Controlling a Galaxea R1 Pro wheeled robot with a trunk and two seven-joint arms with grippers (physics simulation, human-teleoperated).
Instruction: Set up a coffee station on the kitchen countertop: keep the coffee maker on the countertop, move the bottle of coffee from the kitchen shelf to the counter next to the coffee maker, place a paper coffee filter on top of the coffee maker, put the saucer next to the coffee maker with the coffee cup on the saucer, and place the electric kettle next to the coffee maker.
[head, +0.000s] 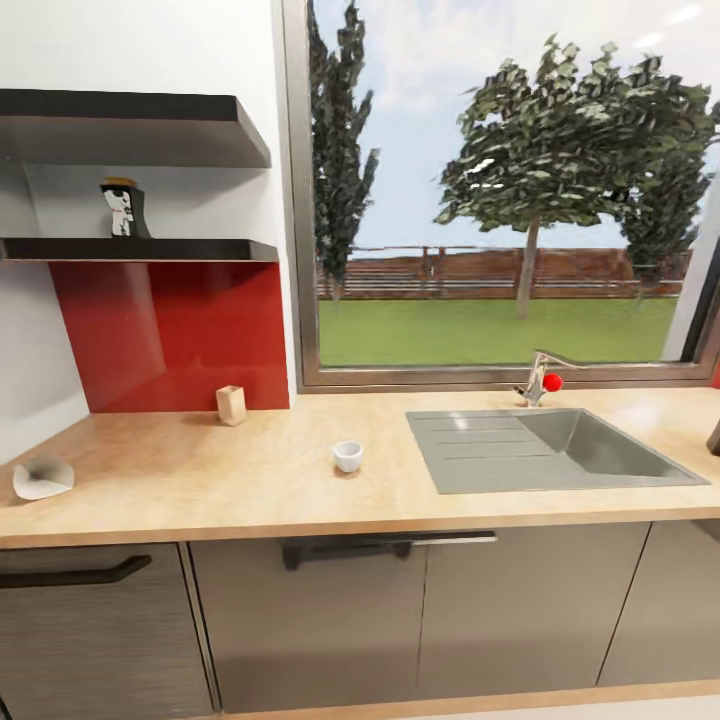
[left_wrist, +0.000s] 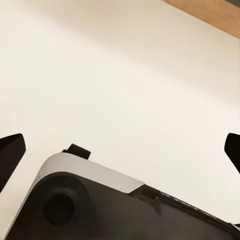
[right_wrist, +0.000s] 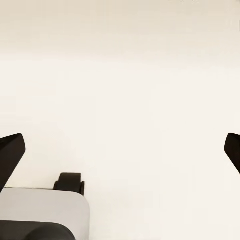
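From the head camera I faced the table (head: 200, 480) with both arms down out of the scene, so I judged I was between steps, picking what to fetch. The bottle of coffee (head: 123, 208) stood upright on the lower shelf (head: 140, 250) at far left, above the red wall panel (head: 170, 330). The cup (head: 347, 456) sat alone near the middle of the table, left of the sink (head: 560, 450), with no saucer under it. The white paper filter (head: 42, 478) lay at the left near edge, and a small tan block (head: 231, 404) stood by the panel. The left gripper (left_wrist: 120, 150) and right gripper (right_wrist: 120, 150) both hung wide and empty over pale floor, well apart from everything. Next I would probably need to raise 1 arm to the shelf for the bottle.
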